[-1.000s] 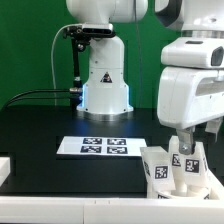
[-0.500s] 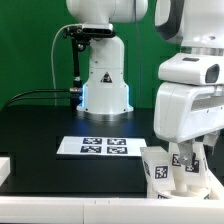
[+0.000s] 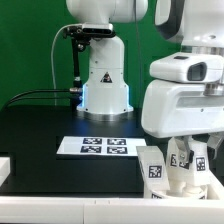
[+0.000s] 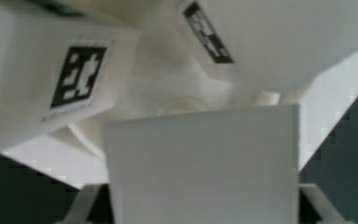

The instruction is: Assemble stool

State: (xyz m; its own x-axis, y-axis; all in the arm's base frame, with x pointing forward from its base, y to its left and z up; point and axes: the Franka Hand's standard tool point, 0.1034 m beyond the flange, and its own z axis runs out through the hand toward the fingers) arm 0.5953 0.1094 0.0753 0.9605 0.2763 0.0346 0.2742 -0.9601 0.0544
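1. The jaws' state cannot be told; they sit low among white plastic tagged stool parts (image 3: 170,168).
2. At least two tagged parts (image 4: 87,75) crowd directly beneath the jaws.
3. One flat white marker board (image 3: 98,146) lies apart on the black worktop (image 3: 50,120).

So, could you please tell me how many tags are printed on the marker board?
4, in a two-by-two grid on the marker board, which lies flat on the black table; none looks hidden.

Robot arm (image 3: 100,60): glossy white rounded casing on a broad base, triangular warning sticker on front, blue glow at the foot; black cables along the exterior view's left side. Wrist housing (image 3: 185,100): boxy white shell, grey band.
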